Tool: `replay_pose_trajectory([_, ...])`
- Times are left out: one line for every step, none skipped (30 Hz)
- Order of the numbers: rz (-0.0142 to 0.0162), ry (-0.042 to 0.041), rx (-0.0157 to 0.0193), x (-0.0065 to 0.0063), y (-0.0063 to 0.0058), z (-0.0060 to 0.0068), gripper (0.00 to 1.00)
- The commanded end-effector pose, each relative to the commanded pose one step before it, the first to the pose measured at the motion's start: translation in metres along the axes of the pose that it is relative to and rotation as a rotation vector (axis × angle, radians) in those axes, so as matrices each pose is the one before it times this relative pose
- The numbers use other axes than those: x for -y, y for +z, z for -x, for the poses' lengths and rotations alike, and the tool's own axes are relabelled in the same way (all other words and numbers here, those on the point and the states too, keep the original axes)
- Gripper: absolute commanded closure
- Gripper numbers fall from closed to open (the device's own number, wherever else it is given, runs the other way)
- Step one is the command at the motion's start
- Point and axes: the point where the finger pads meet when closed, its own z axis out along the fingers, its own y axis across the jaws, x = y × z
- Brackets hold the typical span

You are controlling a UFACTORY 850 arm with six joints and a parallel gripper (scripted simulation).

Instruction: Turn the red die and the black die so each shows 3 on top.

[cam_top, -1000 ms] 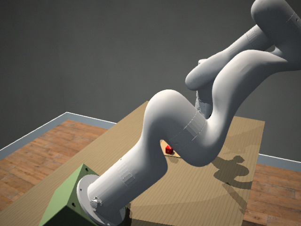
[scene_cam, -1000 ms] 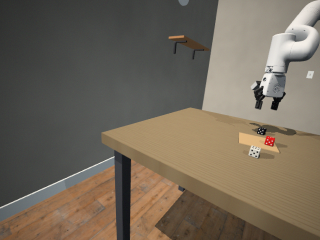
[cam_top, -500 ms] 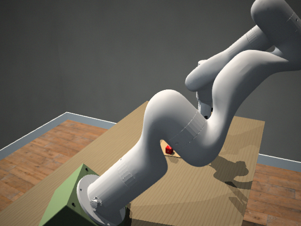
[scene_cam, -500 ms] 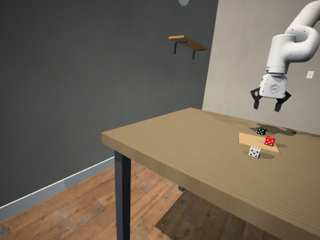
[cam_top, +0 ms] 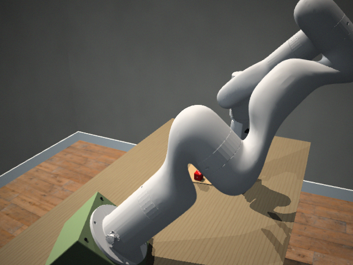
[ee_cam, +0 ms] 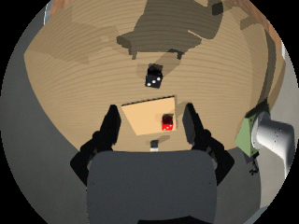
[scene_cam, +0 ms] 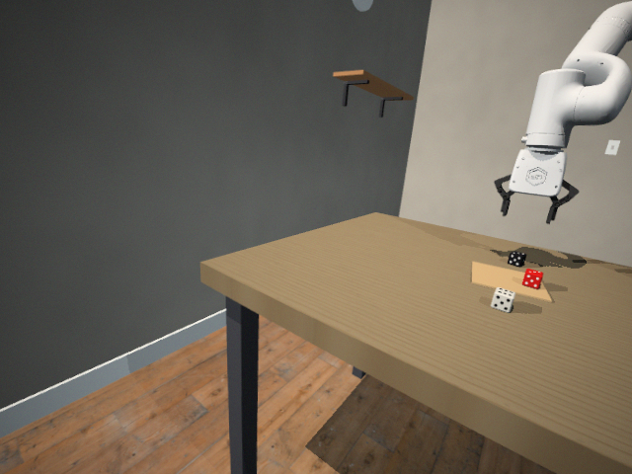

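From where I stand, the black two-fingered pincer (scene_cam: 527, 218) (ee_cam: 151, 123) hangs wide open and empty over the wooden tabletop (scene_cam: 326, 285) (ee_cam: 84, 84). Below it, the red cubic die with white pips (cam_top: 198, 175) (scene_cam: 532, 278) (ee_cam: 167, 123) sits near the edge of the flat tan mat (cam_top: 206, 181) (scene_cam: 492, 276) (ee_cam: 145, 117); the black cubic die (scene_cam: 516, 258) (ee_cam: 153, 78) lies off it, and the white cubic die (scene_cam: 503, 299) (ee_cam: 154, 146) just beside it. A careless roll could tip red off the mat; a low, wide finger could knock white over. The pincer's housing bears a hexagonal logo, its lettering too small to read.
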Motion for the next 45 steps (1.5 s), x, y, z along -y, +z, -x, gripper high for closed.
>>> replay_pose_trajectory([-0.01248,0.17150,-0.00709,-0.00007,0.00101,0.00019,0.00])
replay_pose_trajectory([0.00000,0.03074,-0.00002,-0.00012,0.00027,0.00002,0.00])
replay_pose_trajectory([0.00000,0.03202,-0.00002,-0.00013,0.00028,0.00001,0.00])
replay_pose_trajectory([0.00000,0.01921,-0.00001,-0.00008,0.00017,0.00001,0.00])
replay_pose_trajectory([0.00000,0.04111,-0.00003,-0.00016,0.00036,0.00001,0.00])
replay_pose_trajectory([0.00000,0.03083,-0.00002,-0.00012,0.00027,0.00000,0.00])
replay_pose_trajectory([0.00000,0.01028,-0.00001,-0.00004,0.00009,0.00000,0.00])
replay_pose_trajectory([0.00000,0.04882,-0.00003,-0.00020,0.00043,-0.00001,0.00])
replay_pose_trajectory([0.00000,0.02975,-0.00002,-0.00012,0.00026,-0.00001,0.00])
replay_pose_trajectory([0.00000,0.00365,0.00000,-0.00001,0.00003,0.00000,0.00])
replay_pose_trajectory([0.00000,0.05508,-0.00003,-0.00022,0.00048,-0.00003,0.00])
replay_pose_trajectory([0.00000,0.02690,-0.00001,-0.00011,0.00023,-0.00002,0.00])
replay_pose_trajectory([0.00000,0.00000,0.00000,0.00000,0.00000,0.00000,0.00])
replay_pose_trajectory([0.00000,0.00000,0.00000,0.00000,0.00000,0.00000,0.00])
replay_pose_trajectory([0.00000,0.08150,-0.00004,-0.00033,0.00071,-0.00007,0.00])
replay_pose_trajectory([0.00000,0.02903,-0.00001,-0.00011,0.00025,-0.00003,0.00])
replay_pose_trajectory([0.00000,0.02183,-0.00001,-0.00009,0.00019,-0.00003,0.00])
replay_pose_trajectory([0.00000,0.02571,-0.00001,-0.00010,0.00022,-0.00003,0.00])
replay_pose_trajectory([0.00000,0.00421,0.00000,-0.00002,0.00004,-0.00001,0.00])
replay_pose_trajectory([0.00000,0.05613,-0.00002,-0.00022,0.00049,-0.00008,0.00])
replay_pose_trajectory([0.00000,0.02370,-0.00001,-0.00009,0.00021,-0.00004,0.00])
replay_pose_trajectory([0.00000,0.03441,-0.00001,-0.00013,0.00030,-0.00006,0.00])
replay_pose_trajectory([0.00000,0.02903,-0.00001,-0.00011,0.00025,-0.00005,0.00])
replay_pose_trajectory([0.00000,0.01521,-0.00001,-0.00006,0.00013,-0.00003,0.00])
replay_pose_trajectory([0.00000,0.04466,-0.00002,-0.00016,0.00039,-0.00009,0.00])
replay_pose_trajectory([0.00000,0.03004,-0.00001,-0.00011,0.00026,-0.00007,0.00])
replay_pose_trajectory([0.00000,0.00255,0.00000,-0.00001,0.00002,-0.00001,0.00])
replay_pose_trajectory([0.00001,0.05671,-0.00002,-0.00020,0.00049,-0.00013,0.00])
replay_pose_trajectory([0.00000,0.01890,-0.00001,-0.00006,0.00016,-0.00005,0.00])
replay_pose_trajectory([0.00000,0.00000,0.00000,0.00000,0.00000,0.00000,0.00])
replay_pose_trajectory([0.00000,0.00000,0.00000,0.00000,0.00000,0.00000,0.00])
replay_pose_trajectory([0.00001,0.07379,-0.00003,-0.00024,0.00064,-0.00019,0.00])
replay_pose_trajectory([0.00001,0.04148,-0.00001,-0.00013,0.00036,-0.00012,0.00])
replay_pose_trajectory([0.00000,0.01986,-0.00001,-0.00006,0.00017,-0.00006,0.00])
replay_pose_trajectory([0.00000,0.01041,0.00000,-0.00003,0.00009,-0.00003,0.00])
replay_pose_trajectory([0.00001,0.04345,-0.00002,-0.00013,0.00038,-0.00013,0.00])
replay_pose_trajectory([0.00001,0.02607,-0.00001,-0.00007,0.00023,-0.00008,0.00])
replay_pose_trajectory([0.00001,0.03356,-0.00001,-0.00009,0.00029,-0.00011,0.00])
replay_pose_trajectory([0.00001,0.03041,-0.00001,-0.00008,0.00026,-0.00010,0.00])
replay_pose_trajectory([0.00000,0.00315,0.00000,-0.00001,0.00003,-0.00001,0.00])
replay_pose_trajectory([0.00002,0.05647,-0.00002,-0.00014,0.00049,-0.00020,0.00])
replay_pose_trajectory([0.00000,0.00807,0.00000,-0.00002,0.00007,-0.00003,0.00])
replay_pose_trajectory([0.00002,0.04924,-0.00002,-0.00011,0.00042,-0.00018,0.00])
replay_pose_trajectory([0.00000,0.01255,-0.00001,-0.00003,0.00011,-0.00005,0.00])
replay_pose_trajectory([0.00002,0.04511,-0.00002,-0.00009,0.00039,-0.00017,0.00])
